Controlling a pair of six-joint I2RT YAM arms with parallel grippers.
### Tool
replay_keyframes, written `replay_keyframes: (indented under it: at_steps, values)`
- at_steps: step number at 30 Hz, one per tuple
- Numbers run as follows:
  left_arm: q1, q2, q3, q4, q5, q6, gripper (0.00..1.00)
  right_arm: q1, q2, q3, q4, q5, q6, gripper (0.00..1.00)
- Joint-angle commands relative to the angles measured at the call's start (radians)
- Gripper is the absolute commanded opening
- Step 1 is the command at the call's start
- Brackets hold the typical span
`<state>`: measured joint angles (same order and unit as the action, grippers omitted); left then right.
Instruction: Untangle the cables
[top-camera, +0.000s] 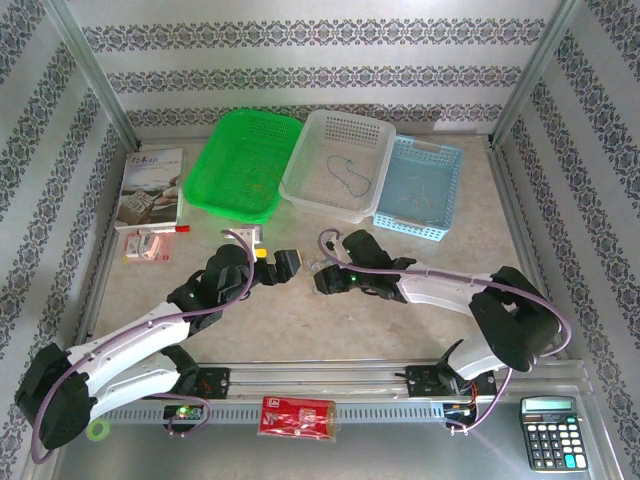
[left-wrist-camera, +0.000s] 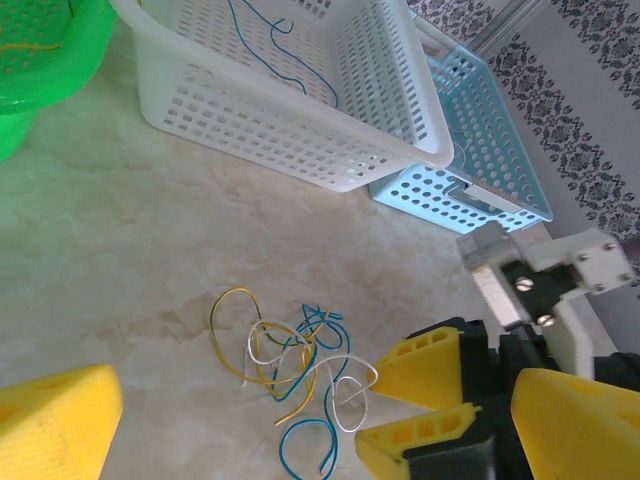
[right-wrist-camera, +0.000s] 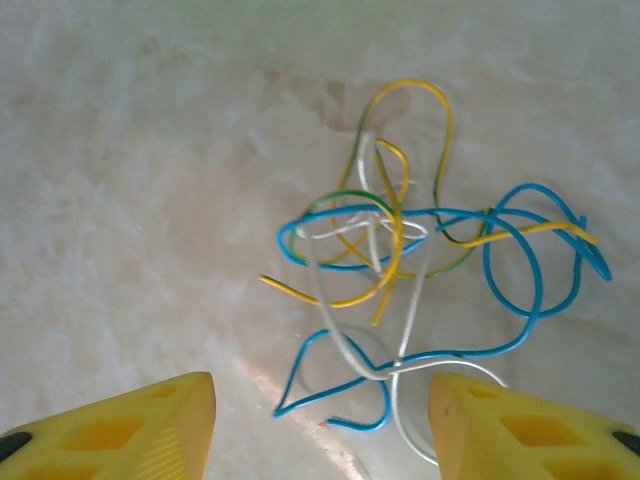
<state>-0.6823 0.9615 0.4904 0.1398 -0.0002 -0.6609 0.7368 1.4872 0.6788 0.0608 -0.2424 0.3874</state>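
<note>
From above: cables bunched at mid-table, between the two grippers, with bare pale surface open to the near, left and right of them. Hemmed on the far side by a green basket, a white basket and a blue basket set edge to edge in a row, with one blue cord lying inside the white basket. Left arm stretched diagonally from the near-left corner, left gripper just left of the cables. Right arm folded at the elbow on the near right and reaching leftward, right gripper just right of them. From the left wrist: left fingers spread wide at the lower corners, holding nothing, cables flat on the table between and beyond them. Right gripper's yellow fingers apart, one tip at a white loop. From the right wrist: jaws standing apart, gripping nothing; yellow, blue and white strands just ahead, nearest loops lying between the tips, contact unclear.
</note>
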Motion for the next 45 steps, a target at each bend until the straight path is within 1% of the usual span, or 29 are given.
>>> replay_keyframes:
  at_steps: [1, 3, 5, 8, 12, 13, 17, 21, 27, 35, 40, 45]
  values:
    - [0.013, 0.002, 0.022, -0.014, 0.009, -0.027, 1.00, 0.001, 0.035, 0.040, 0.019, 0.039, -0.031, 0.57]
    - [0.015, -0.003, 0.021, -0.012, 0.009, -0.029, 1.00, 0.000, 0.056, 0.061, 0.013, 0.033, -0.040, 0.54]
    - [0.016, -0.008, 0.019, -0.014, 0.008, -0.030, 1.00, 0.000, 0.070, 0.076, 0.004, 0.023, -0.046, 0.46]
    - [0.018, -0.014, 0.014, -0.013, 0.006, -0.034, 1.00, -0.002, 0.066, 0.085, -0.009, 0.013, -0.050, 0.30]
    - [0.020, -0.014, 0.006, -0.006, 0.011, -0.039, 1.00, -0.008, 0.025, 0.096, -0.048, -0.004, -0.062, 0.03]
    - [0.021, -0.014, 0.004, -0.006, 0.012, -0.039, 1.00, -0.012, 0.009, 0.098, -0.059, -0.007, -0.064, 0.00]
    - [0.023, -0.014, -0.002, -0.001, 0.013, -0.041, 1.00, -0.020, -0.100, 0.100, -0.097, -0.024, -0.058, 0.00]
    - [0.024, -0.004, -0.011, 0.013, 0.016, -0.046, 1.00, -0.035, -0.227, 0.105, -0.108, -0.068, -0.029, 0.00]
    - [0.024, 0.021, -0.011, 0.038, 0.031, -0.052, 1.00, -0.073, -0.329, 0.104, -0.083, -0.138, 0.018, 0.00]
    - [0.026, 0.046, -0.026, 0.081, 0.068, -0.008, 1.00, -0.110, -0.351, 0.061, -0.028, -0.177, 0.059, 0.00]
    - [0.025, 0.117, -0.020, 0.117, 0.164, 0.068, 1.00, -0.119, -0.339, 0.051, -0.007, -0.202, 0.074, 0.00]
    - [0.025, 0.208, -0.022, 0.178, 0.232, 0.099, 0.98, -0.119, -0.341, 0.053, 0.004, -0.215, 0.090, 0.00]
